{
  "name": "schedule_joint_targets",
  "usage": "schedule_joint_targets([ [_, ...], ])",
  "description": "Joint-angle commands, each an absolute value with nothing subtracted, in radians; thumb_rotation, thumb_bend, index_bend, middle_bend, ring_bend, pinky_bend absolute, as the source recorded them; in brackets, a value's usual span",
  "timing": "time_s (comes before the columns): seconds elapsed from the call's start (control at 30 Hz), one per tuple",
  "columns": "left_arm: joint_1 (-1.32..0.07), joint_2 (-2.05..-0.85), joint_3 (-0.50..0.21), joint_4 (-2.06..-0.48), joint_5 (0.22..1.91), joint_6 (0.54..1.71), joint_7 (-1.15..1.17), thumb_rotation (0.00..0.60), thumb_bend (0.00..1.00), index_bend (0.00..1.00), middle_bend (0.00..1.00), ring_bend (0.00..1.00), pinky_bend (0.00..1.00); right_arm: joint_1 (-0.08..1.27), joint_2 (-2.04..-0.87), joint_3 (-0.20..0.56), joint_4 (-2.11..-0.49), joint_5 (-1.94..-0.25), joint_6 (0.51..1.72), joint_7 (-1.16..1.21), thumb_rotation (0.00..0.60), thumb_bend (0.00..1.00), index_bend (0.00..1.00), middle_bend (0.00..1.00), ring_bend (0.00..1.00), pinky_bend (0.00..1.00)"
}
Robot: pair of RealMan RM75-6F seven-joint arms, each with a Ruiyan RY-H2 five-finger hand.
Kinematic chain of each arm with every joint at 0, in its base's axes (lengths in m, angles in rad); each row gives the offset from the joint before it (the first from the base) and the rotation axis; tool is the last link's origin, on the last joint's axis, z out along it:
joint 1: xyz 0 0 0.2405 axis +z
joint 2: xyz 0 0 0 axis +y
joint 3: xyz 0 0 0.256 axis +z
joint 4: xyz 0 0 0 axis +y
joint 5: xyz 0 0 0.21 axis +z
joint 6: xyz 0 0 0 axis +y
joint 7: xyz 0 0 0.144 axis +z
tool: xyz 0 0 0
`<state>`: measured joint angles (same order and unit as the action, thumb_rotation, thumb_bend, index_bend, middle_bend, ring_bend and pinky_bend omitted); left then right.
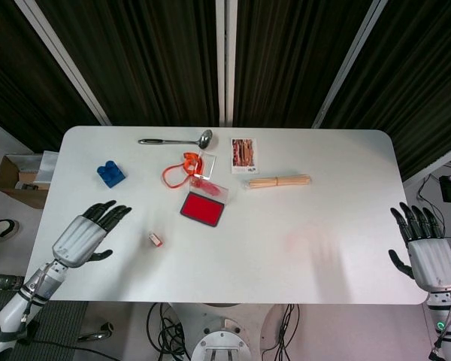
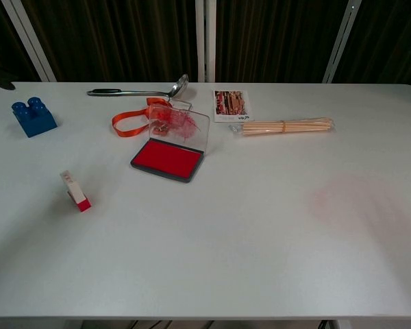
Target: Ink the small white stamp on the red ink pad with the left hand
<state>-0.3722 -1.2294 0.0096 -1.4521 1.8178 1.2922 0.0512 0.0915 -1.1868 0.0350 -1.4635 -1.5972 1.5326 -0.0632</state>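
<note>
Hovering with fingers spread and empty, the left hand is near the small white red-capped stamp; grasping and inking on the open red ink pad remain.

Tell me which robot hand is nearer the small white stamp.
The left robot hand. It hovers open over the table's left side, just left of the stamp. The right robot hand sits open off the table's far right edge, well away from it.

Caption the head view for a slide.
Open left hand reaches over the table toward the small white stamp, near the open red ink pad.
</note>
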Motion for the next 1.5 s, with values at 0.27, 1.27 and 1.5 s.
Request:
schedule_joint_targets([
  [0.27, -0.506, -1.359, 0.015, -1.299, 1.803, 1.11, 0.102, 0.6, 0.12, 0.08, 0.19, 0.38, 0.71, 0.091, -1.198, 0.031, -1.447, -1.598, 1.527, -0.051, 0.6, 0.18, 0.0, 0.0, 0.0, 0.0],
  [1.27, -0.586, -1.501, 0.115, -1.075, 1.85, 1.164, -0.07, 0.6, 0.25, 0.3, 0.31, 0.67, 0.81, 0.092, -1.194, 0.035, -1.47, -1.579, 1.508, -0.079, 0.6, 0.19, 0.0, 0.0, 0.0, 0.0],
  [1.5, -0.604, -1.541, 0.132, -1.02, 1.859, 1.164, -0.075, 0.6, 0.26, 0.33, 0.34, 0.67, 0.81, 0.086, -1.179, 0.036, -1.484, -1.584, 1.521, -0.084, 0.6, 0.19, 0.0, 0.0, 0.0, 0.0],
])
